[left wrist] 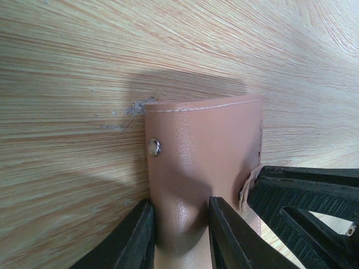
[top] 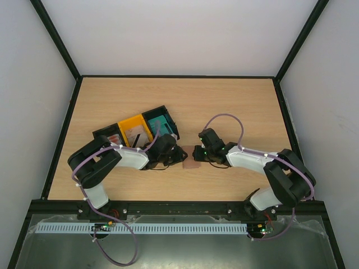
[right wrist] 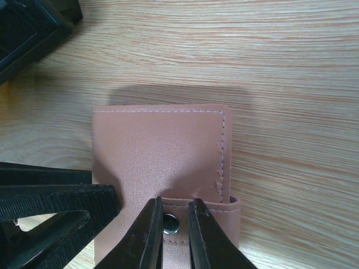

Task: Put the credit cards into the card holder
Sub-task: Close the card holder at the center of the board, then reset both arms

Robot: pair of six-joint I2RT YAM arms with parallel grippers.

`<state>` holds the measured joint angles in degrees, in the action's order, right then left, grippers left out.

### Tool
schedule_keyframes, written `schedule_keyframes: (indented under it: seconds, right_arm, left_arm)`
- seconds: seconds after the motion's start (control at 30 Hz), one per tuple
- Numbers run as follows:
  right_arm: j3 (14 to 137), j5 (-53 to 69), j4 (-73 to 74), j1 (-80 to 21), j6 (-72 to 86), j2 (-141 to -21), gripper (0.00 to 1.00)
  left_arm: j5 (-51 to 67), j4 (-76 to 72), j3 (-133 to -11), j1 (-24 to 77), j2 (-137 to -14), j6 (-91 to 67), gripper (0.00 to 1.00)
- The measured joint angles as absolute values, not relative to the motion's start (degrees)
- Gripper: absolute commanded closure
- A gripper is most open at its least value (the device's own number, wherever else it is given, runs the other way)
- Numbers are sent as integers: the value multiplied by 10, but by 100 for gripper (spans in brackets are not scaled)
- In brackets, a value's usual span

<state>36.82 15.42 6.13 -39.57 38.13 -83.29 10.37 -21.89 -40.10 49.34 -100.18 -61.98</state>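
Jaws on card holder (top: 192,164), wooden table (top: 224,106)

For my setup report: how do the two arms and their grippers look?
The left arm and right arm have black joints and white link covers. A lilac cable loops along each, held by white ties. Small green lights glow on the right one. The left gripper and right gripper each have two slim black fingers; ribbed pads line them.
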Motion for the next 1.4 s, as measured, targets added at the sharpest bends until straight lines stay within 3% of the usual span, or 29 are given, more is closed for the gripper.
schedule_keyframes:
  seconds: [0.3,0.9,1.2,1.33,1.4]
  right_arm:
    - [364,161,50,-396,376,-832,98]
    - [324,148,-16,-399,394,-828,98]
    - [407,53,107,-406,403,-802,76]
    - [469,-18,157,-406,404,-759,58]
    - [488,-59,187,-406,404,-718,55]
  left_arm:
    - [104,-218,-401,493,-1002,-620,70]
    - [105,-220,-401,493,-1003,-620,68]
    - [84,-137,-448,493,-988,-580,56]
    - [47,-68,-484,493,-932,-548,45]
    - [25,-36,-496,493,-893,-533,34]
